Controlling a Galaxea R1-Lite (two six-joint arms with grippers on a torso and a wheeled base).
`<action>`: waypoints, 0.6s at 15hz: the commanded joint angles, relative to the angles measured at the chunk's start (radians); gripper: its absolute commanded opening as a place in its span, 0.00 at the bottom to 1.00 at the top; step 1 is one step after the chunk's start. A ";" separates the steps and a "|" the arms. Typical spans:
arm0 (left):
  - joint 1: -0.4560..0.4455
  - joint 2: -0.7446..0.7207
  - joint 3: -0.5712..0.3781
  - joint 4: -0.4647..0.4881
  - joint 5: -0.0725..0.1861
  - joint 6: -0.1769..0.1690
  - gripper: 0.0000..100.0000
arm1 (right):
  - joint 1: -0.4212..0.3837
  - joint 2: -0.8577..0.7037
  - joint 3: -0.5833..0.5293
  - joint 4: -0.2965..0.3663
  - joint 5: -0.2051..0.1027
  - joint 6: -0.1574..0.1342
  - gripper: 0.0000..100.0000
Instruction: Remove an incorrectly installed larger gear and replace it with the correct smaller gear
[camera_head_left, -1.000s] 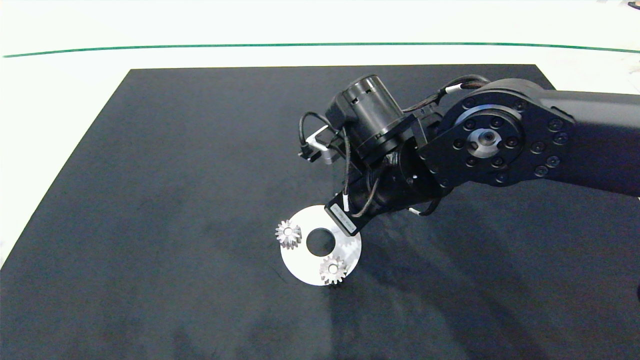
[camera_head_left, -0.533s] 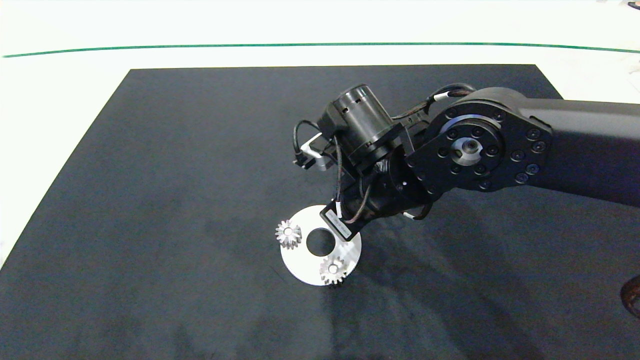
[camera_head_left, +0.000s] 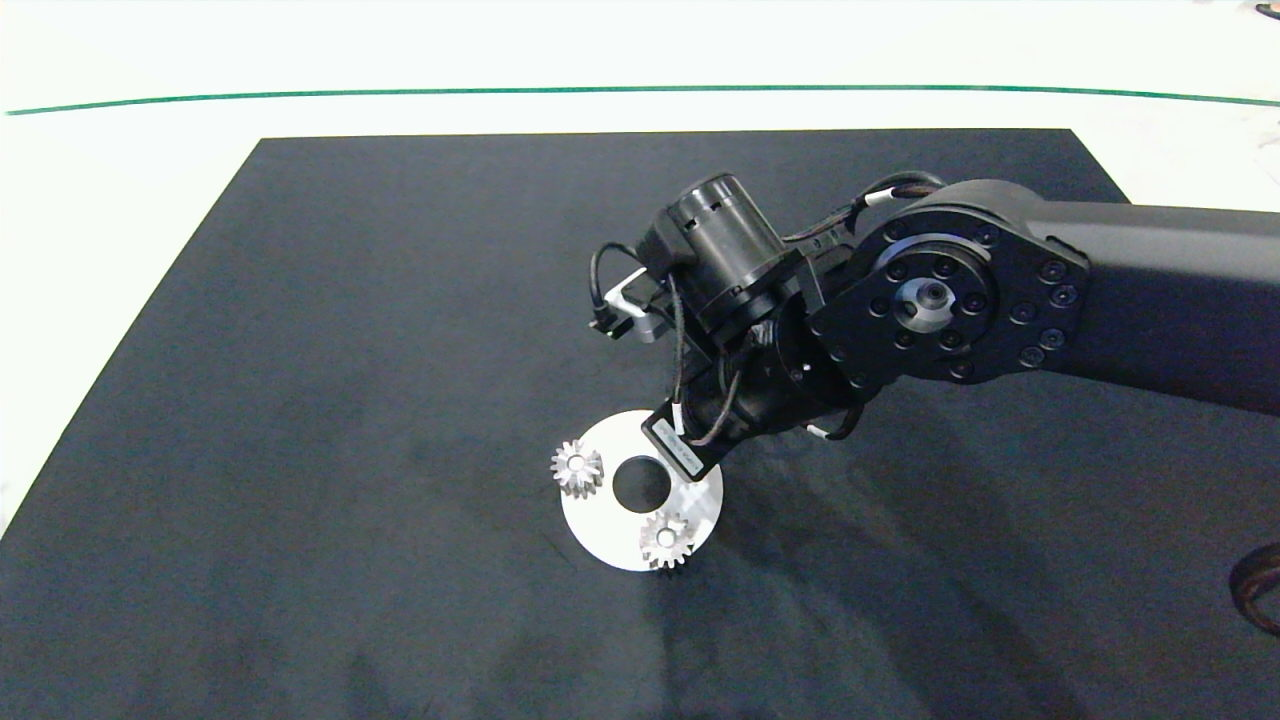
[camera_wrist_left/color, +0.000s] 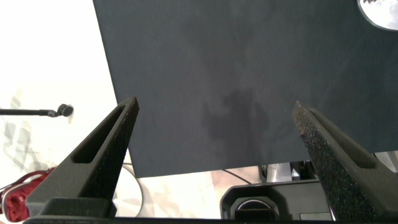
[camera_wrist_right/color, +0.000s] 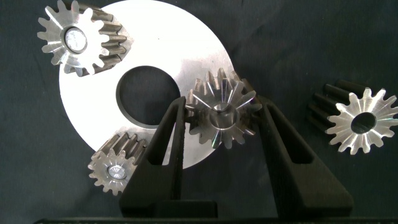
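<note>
From above, a black mat (camera_head_left: 350, 300) lies on a white table (camera_head_left: 60, 300). A thin green line (camera_head_left: 600, 89) runs along the far side. My right arm (camera_head_left: 1000, 290) comes in from 3 o'clock. It covers my right hand and part of a shiny round plate (camera_head_left: 605, 535). From the plate's hole, one little gear (camera_head_left: 577, 467) sits at 9 o'clock and another little gear (camera_head_left: 666, 540) at 5 o'clock.

My left hand (camera_wrist_left/color: 214, 106) hangs wide open and empty above the mat's edge. Only a small piece of the plate shows. A red thing (camera_wrist_left/color: 18, 193) is cut off, and I cannot tell what it is.

My right hand (camera_wrist_right/color: 222, 106) squeezes the smaller gear (camera_wrist_right/color: 221, 121) between both fingers, over the plate's rim and just beside the hole. The larger gear (camera_wrist_right/color: 360, 121) lies on the mat near the plate, not touching it.
</note>
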 joint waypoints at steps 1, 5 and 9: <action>0.000 0.000 0.001 0.006 0.001 0.002 1.00 | 0.000 0.003 0.003 0.005 -0.002 -0.002 0.28; 0.000 -0.004 -0.001 0.001 0.001 0.002 1.00 | 0.000 0.003 0.004 0.005 -0.002 0.004 1.00; 0.000 -0.002 -0.001 0.000 0.001 0.002 1.00 | 0.000 -0.003 0.004 0.005 -0.002 0.010 1.00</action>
